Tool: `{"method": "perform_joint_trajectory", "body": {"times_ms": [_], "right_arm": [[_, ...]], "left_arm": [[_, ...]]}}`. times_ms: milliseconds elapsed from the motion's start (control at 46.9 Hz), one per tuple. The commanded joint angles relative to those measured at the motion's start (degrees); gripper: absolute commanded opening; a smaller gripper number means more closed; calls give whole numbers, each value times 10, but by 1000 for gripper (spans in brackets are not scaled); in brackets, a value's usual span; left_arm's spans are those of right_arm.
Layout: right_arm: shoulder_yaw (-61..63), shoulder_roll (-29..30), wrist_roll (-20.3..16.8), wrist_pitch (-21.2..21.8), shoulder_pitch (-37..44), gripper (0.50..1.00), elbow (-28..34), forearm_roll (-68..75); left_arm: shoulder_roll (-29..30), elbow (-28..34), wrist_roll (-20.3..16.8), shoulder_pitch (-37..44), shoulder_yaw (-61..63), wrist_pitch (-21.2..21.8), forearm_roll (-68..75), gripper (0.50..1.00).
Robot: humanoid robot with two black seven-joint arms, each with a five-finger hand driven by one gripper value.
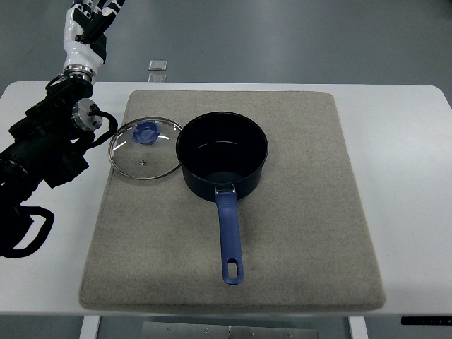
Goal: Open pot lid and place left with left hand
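Top view: round glass lid (pixel 145 149) flat beside pot (pixel 222 155)

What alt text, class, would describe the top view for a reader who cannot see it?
An open dark saucepan with a blue handle sits on a grey mat; its glass lid lies beside it at left. The robot's left hand is raised beyond the table's far-left corner.

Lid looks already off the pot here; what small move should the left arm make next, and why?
Probably just retract and rest. The glass lid lies flat on the mat left of the open pot, and the left robot hand is raised clear, holding nothing.
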Motion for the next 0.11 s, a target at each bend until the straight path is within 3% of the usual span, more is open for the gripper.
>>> {"method": "perform_joint_trajectory", "body": {"times_ms": [0,85], "right_arm": [[0,0,-1,0,0,917,0,0],[0,0,-1,0,0,917,0,0]], "left_arm": [[1,0,0,-1,1,0,0,984],[4,0,0,-1,1,-1,0,984]]}}
